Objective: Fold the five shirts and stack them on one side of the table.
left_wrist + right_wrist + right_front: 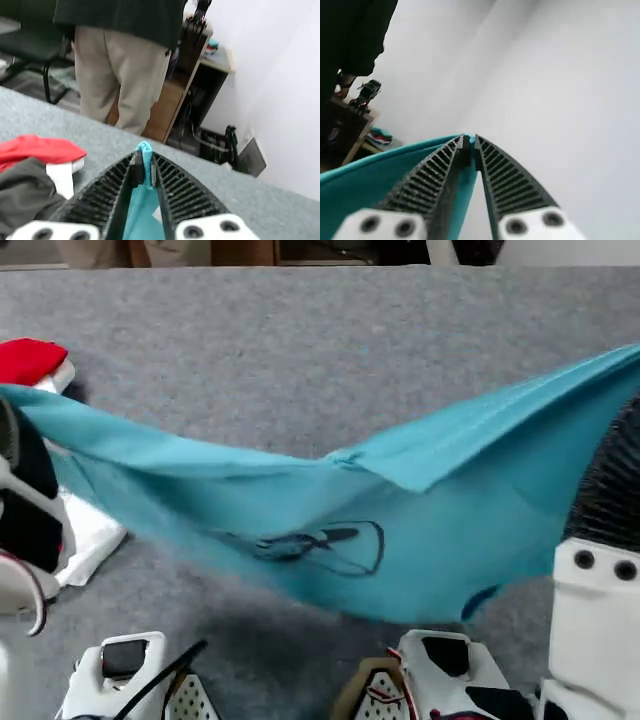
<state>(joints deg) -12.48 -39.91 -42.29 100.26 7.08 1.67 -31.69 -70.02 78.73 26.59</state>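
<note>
Teal shirt (330, 510) is held stretched and sagging above the grey table (300, 350). One end is clamped in the left gripper (144, 167) and the other in the right gripper (469, 147), apparently so it can be spread flat for folding. Red, white and dark garments (30, 360) near the left arm are partly covered and cannot be counted.

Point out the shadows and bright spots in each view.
High view: the lifted teal shirt casts a soft shadow on the grey table beneath it. Left wrist view: the left hand is dark beside a bright white wall. Right wrist view: the right hand stands before an evenly lit pale wall.
</note>
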